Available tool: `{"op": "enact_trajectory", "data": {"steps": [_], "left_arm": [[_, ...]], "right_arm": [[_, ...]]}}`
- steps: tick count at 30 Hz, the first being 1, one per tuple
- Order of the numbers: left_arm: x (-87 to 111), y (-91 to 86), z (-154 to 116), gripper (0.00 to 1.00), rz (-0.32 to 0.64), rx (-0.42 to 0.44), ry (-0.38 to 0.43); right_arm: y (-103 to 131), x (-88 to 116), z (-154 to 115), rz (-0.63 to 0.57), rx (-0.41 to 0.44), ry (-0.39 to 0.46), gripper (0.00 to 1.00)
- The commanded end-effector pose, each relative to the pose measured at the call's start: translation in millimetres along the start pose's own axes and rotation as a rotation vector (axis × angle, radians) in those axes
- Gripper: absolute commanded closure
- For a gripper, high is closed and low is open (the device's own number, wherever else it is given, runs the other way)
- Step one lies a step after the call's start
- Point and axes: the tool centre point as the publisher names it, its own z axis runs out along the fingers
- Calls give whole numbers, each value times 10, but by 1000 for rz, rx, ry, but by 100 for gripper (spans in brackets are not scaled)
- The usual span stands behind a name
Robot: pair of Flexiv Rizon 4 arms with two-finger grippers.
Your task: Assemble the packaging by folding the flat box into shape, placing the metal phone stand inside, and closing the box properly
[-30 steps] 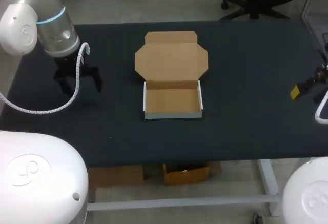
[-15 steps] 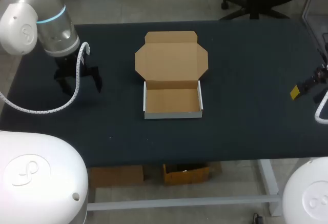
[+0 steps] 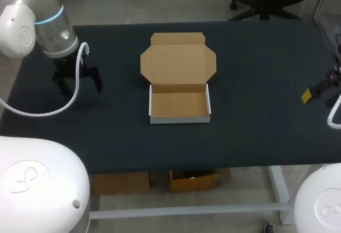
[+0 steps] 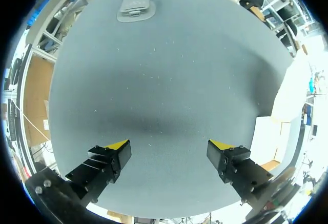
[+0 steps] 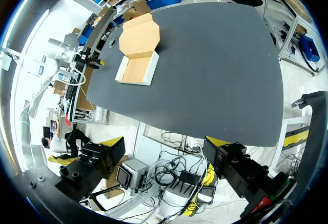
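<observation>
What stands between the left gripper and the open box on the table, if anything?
Nothing visible does. In the head view only bare dark table lies between the left gripper, which is open and off to the box's left, and the box. The box itself is open and empty.

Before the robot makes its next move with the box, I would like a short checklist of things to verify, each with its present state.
1. Box folded into a tray, walls upright: ok.
2. Lid open, standing up behind the walls: ok.
3. Box holds nothing yet: ok.
4. Left tool open, holding nothing, above bare table: ok.
5. Right tool open, holding nothing, out past the table's edge: ok.
6. Stand located: cannot tell. The head view shows none; a grey flat thing ahead of the left tool may be it.
</observation>
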Motion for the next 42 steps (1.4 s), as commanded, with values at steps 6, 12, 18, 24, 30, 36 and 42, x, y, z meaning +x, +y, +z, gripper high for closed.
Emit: {"op": "enact_trajectory", "data": {"steps": [6, 12, 18, 24, 30, 36, 42], "left_arm": [[-43, -264, 108, 0, 21, -1, -23], [-88, -418, 152, 0, 32, 0, -22], [-135, -575, 227, 0, 40, 1, -26], [-199, -735, 267, 0, 44, 3, -31], [-283, -892, 287, 0, 37, 0, -32], [-379, -1014, 285, 0, 20, 6, -50], [-459, -1122, 264, 0, 9, 11, -67]], "right_arm": [[-10, 4, -22, 0, 1, 2, 0], [-10, 4, -22, 0, 1, 2, 0], [-10, 4, -22, 0, 1, 2, 0], [-10, 4, -22, 0, 1, 2, 0], [-10, 4, -22, 0, 1, 2, 0], [-10, 4, -22, 0, 1, 2, 0], [-10, 4, -22, 0, 1, 2, 0]]}}
